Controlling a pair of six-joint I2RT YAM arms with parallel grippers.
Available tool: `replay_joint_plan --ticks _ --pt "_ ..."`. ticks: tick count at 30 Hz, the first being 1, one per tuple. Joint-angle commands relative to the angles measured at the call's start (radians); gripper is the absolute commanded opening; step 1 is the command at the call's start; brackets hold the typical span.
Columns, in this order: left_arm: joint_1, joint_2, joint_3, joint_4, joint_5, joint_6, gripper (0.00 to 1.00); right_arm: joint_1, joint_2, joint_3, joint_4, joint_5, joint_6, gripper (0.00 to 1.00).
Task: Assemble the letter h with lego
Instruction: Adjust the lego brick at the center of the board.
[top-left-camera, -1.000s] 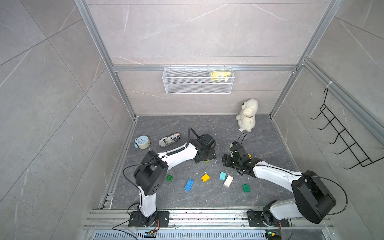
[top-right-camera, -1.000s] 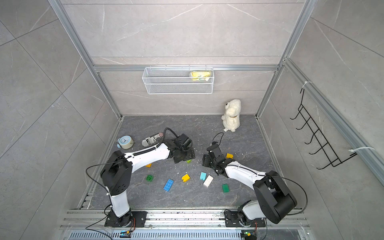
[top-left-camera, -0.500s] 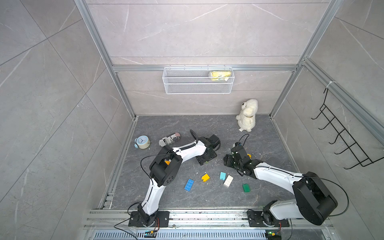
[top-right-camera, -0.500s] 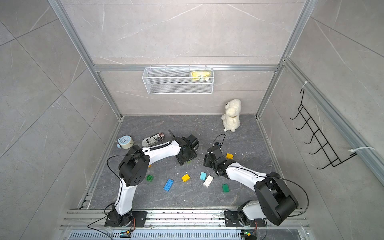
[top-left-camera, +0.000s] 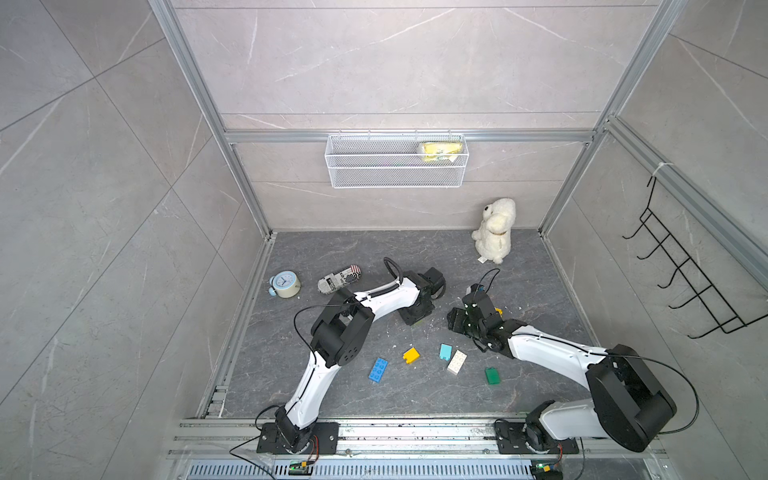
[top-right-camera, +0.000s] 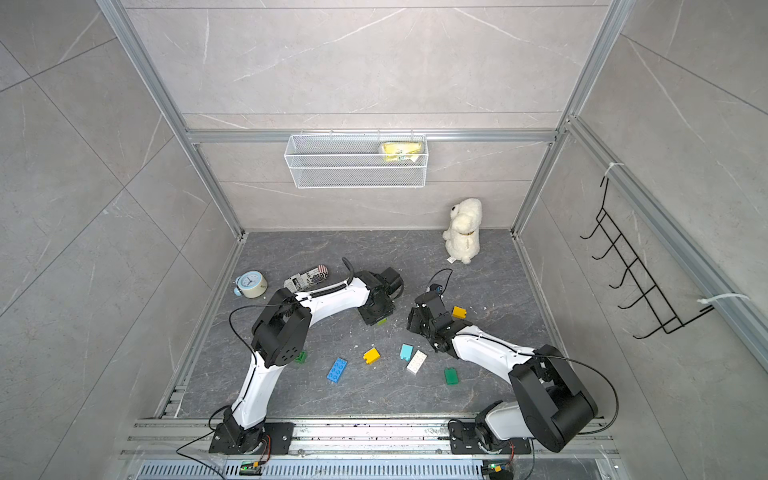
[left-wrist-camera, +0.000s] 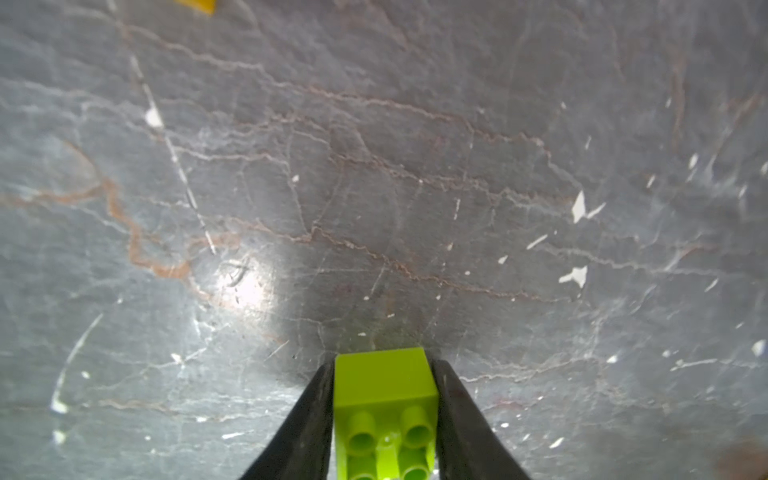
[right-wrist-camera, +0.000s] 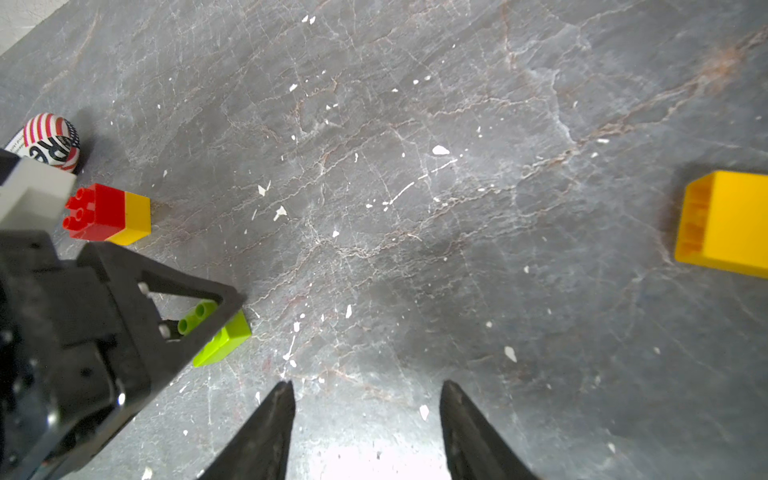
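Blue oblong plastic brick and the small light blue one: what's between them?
A small yellow plastic brick, touching neither the blue oblong brick nor the light blue brick, as both top views show.

We can read nothing for certain. The newsprint-patterned tube (top-left-camera: 340, 279), left of centre in both top views (top-right-camera: 306, 278), carries black lettering that is too small to make out. At the upper left of the right wrist view (right-wrist-camera: 50, 141) its large black characters are cut off. The alarm clock (top-left-camera: 284, 284) shows dial numerals too small to tell.
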Motion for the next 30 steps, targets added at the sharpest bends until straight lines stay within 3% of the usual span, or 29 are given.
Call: replay_joint_plan --ticks 1,10,16,18,21,24,30 --pt "0.010 0.024 0.047 -0.105 -0.006 0.139 0.31 -0.002 -0.016 -0.015 0.010 0.002 0.011 0.58" --pt "0.061 0.009 0.025 -0.135 0.035 0.484 0.24 -0.002 0.010 -0.016 0.024 -0.008 0.013 0.56" --pt "0.108 -0.008 -0.013 -0.091 0.070 0.557 0.40 -0.002 0.039 -0.008 0.032 -0.022 0.008 0.56" --pt "0.119 -0.014 -0.023 -0.076 0.082 0.564 0.60 -0.003 0.044 -0.008 0.033 -0.021 0.007 0.56" --pt "0.130 -0.026 -0.008 -0.081 0.093 0.581 0.80 -0.003 0.052 -0.006 0.035 -0.019 0.003 0.56" --pt "0.137 -0.049 0.039 -0.112 0.083 0.597 0.84 -0.002 0.063 -0.002 0.037 -0.021 0.002 0.56" --pt "0.165 -0.077 0.145 -0.208 0.029 0.598 0.85 -0.002 0.083 0.006 0.037 -0.028 0.000 0.56"
